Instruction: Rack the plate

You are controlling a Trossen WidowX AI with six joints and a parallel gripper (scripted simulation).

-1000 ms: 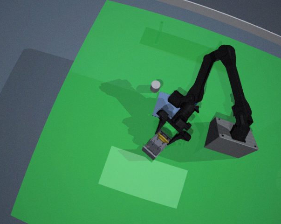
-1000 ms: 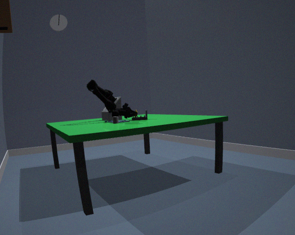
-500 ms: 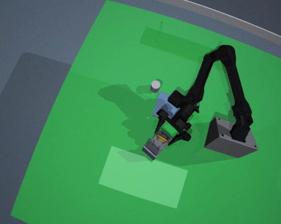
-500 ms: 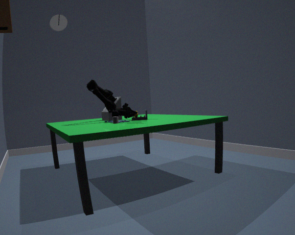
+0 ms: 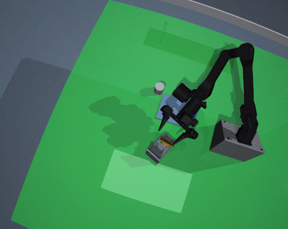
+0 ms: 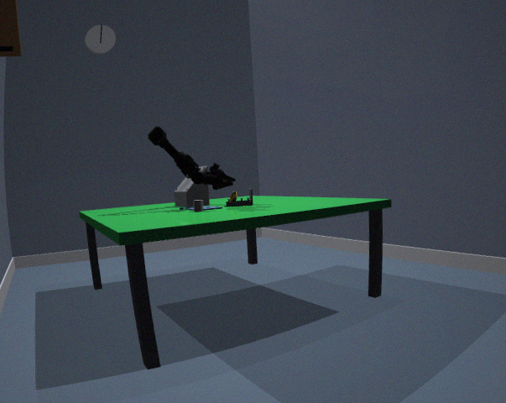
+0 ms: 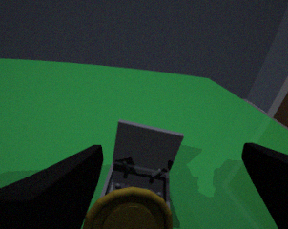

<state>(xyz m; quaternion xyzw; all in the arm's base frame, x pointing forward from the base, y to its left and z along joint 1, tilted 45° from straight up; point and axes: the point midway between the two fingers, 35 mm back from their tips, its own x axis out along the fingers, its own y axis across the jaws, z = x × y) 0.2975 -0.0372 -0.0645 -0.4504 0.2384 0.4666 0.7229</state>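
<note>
The yellow plate (image 5: 166, 142) (image 6: 233, 196) (image 7: 130, 210) stands on edge in the dish rack, leaning a little, near the end opposite the rack's tall end wall. The grey dish rack (image 5: 152, 156) (image 6: 240, 203) (image 7: 146, 145) rests on the green table; its small rails show beyond the plate in the wrist view. My gripper (image 5: 166, 137) (image 6: 233, 181) (image 7: 173, 152) is open and empty, above and back from the plate, with its fingers spread wide. The plate's lower edge is hidden in the wrist view, so its exact slot cannot be told.
A flat blue square (image 5: 161, 114) (image 6: 213, 208) lies partly under the arm. A small grey cylinder (image 5: 159, 88) (image 6: 198, 205) stands beside it. The arm's grey base (image 5: 219, 140) (image 6: 182, 198) is to the right of the rack in the top view.
</note>
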